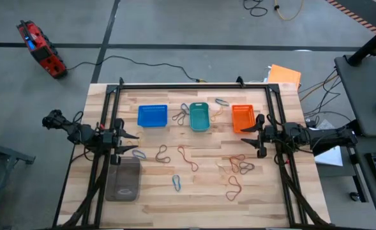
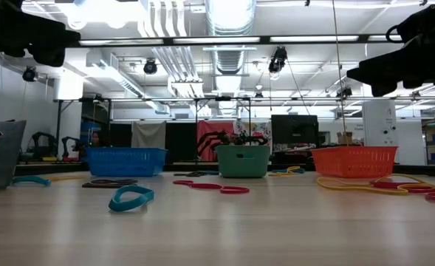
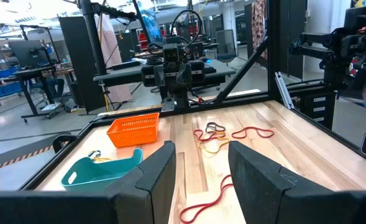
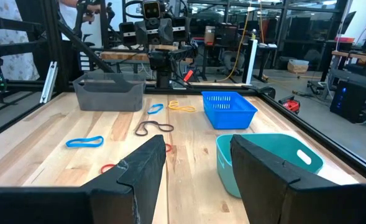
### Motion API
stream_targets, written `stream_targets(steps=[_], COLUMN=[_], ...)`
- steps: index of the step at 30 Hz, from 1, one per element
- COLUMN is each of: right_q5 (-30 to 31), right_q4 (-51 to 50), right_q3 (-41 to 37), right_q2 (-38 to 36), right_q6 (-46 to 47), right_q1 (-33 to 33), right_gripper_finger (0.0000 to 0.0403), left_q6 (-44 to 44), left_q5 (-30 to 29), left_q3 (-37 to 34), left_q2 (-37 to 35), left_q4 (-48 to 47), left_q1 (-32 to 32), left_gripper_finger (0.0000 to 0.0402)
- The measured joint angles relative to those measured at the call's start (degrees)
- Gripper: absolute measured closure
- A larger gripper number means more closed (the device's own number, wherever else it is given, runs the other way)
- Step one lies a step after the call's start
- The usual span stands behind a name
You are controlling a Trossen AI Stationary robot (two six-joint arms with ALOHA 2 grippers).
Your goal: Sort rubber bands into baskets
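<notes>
Three baskets stand in a row on the table's far half: blue [image 1: 152, 115], teal [image 1: 199, 117] and orange [image 1: 242, 119]. Rubber bands lie loose on the wood: dark ones [image 1: 162, 153], red ones [image 1: 188, 157], a blue one [image 1: 177, 183], a red and dark cluster [image 1: 240, 165] on the right, and a few between the baskets [image 1: 180, 117]. My left gripper [image 1: 131, 134] hovers open at the table's left edge, pointing level. My right gripper [image 1: 250, 133] hovers open at the right edge, just near of the orange basket. Nothing sits between either pair of fingers.
A clear grey plastic container [image 1: 123, 179] stands at the near left, below my left gripper. A black frame [image 1: 194, 87] borders the table's far and side edges. Bare wood spans the near middle of the table [image 1: 200, 204].
</notes>
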Motion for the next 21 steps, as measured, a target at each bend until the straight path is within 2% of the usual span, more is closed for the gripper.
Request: stream_targets(steps=[3, 8, 11, 16, 21], right_q5=[0.0, 0.0, 0.0, 0.0, 0.2], right_q4=[0.0, 0.0, 0.1, 0.5, 2.3], right_q3=[0.0, 0.0, 0.0, 0.0, 0.4], right_q2=[0.0, 0.0, 0.0, 0.0, 0.0], right_q6=[0.0, 0.0, 0.0, 0.5, 12.4], right_q1=[0.0, 0.0, 0.0, 0.0, -0.3], right_gripper_finger=[0.0225, 0.0225, 0.0225, 0.0225, 0.0225], left_q6=[-1.4, -12.8, -13.4, -11.6, -11.5], left_q5=[0.2, 0.6, 0.6, 0.6, 0.6], left_q3=[0.0, 0.0, 0.0, 0.0, 0.0], left_q2=[0.2, 1.0, 0.9, 0.9, 1.0], left_q4=[4.2, 18.7, 24.1, 26.6, 26.6], left_q1=[0.0, 0.0, 0.0, 0.0, 0.0], left_gripper_finger=[0.0269, 0.0269, 0.0269, 0.0269, 0.0269])
